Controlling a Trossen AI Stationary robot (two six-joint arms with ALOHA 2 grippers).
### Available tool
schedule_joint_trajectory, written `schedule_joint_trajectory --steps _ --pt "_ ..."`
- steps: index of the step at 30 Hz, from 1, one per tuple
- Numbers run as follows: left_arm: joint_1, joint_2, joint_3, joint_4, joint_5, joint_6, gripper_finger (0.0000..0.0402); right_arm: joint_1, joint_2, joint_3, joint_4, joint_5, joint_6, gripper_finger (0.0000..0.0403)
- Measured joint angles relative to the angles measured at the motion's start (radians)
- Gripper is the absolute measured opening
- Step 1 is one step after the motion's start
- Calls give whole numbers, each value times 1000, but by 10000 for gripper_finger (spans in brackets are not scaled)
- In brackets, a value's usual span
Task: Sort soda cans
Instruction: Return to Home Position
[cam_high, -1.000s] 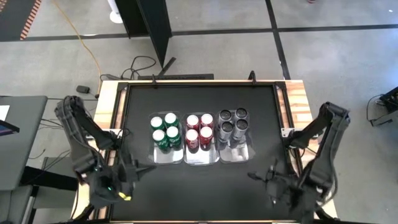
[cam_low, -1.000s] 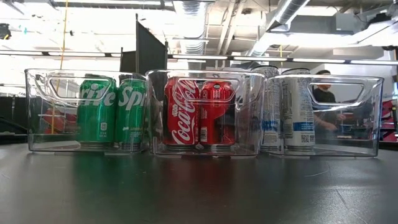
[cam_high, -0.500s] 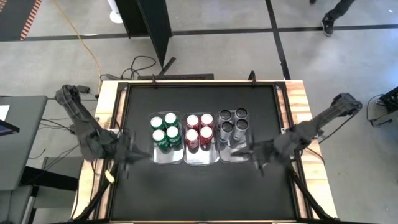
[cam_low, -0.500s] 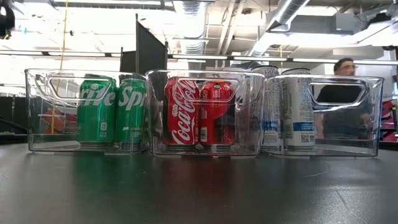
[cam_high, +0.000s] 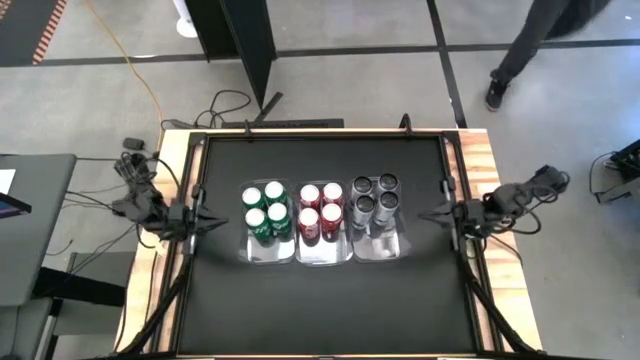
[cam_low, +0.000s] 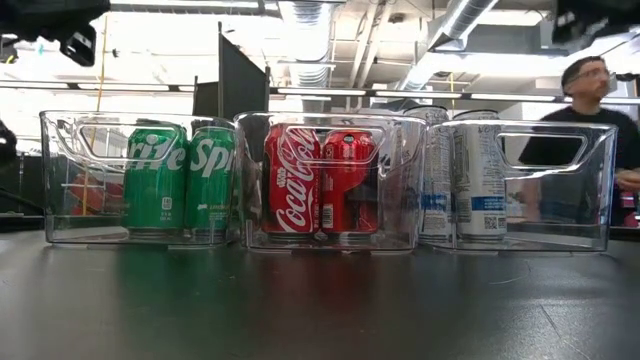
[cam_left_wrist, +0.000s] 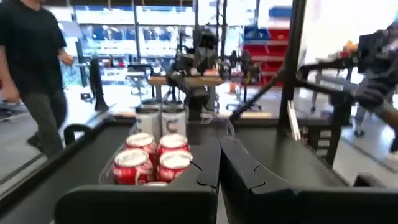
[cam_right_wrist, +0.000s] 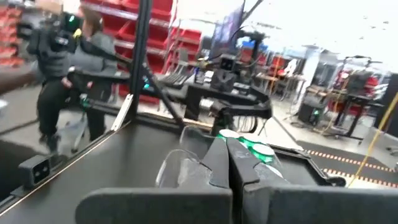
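Three clear plastic trays stand side by side mid-table. The left tray (cam_high: 268, 251) holds the green cans (cam_high: 266, 210), the middle tray (cam_high: 320, 256) the red cans (cam_high: 320, 209), the right tray (cam_high: 381, 246) the silver-grey cans (cam_high: 375, 197). All stand upright on their bases; the low view shows green (cam_low: 180, 180), red (cam_low: 320, 180) and silver-grey (cam_low: 465, 182). My left gripper (cam_high: 205, 220) hovers at the table's left edge, shut, pointing at the trays. My right gripper (cam_high: 425, 215) hovers at the right edge, shut, pointing inward. Their wrist views show closed fingers (cam_left_wrist: 219, 149) (cam_right_wrist: 225, 144).
Bare black tabletop lies between the trays and the near edge (cam_high: 320, 310) and beyond the trays (cam_high: 320, 160). Black rails (cam_high: 172, 200) (cam_high: 478, 180) border the sides. A person (cam_low: 585, 110) stands at the near side of the table, and another walks past its far right corner (cam_high: 530, 50).
Both grippers have swung from the near edge of the table toward the far edge and outward to the side rails, turning until they point inward at the trays. The cans and trays have stayed still. A person has walked into view beyond the far right corner.
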Motion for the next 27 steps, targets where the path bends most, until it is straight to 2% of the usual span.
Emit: schedule_joint_trajectory --steps 3,5,9,11,17,24,27 --pt "18 23 -12 3 -3 -11 0 -19 -122 -82 9 -4 0 0" --pt "36 49 -11 1 -17 -43 0 -34 -123 -116 39 -10 -5 0" --pt "84 100 -12 -16 -24 -108 0 -81 -86 -167 150 -111 -24 0" --pt "113 137 -21 11 -18 -117 0 -119 -85 -181 123 -155 -16 0" --pt "207 196 -114 103 101 -128 0 -246 -118 -220 121 -281 51 0" --pt "268 162 -192 190 236 -70 0 -359 -125 -227 46 -422 106 0" --pt "296 137 -217 205 299 -49 0 -391 -125 -227 30 -449 107 0"
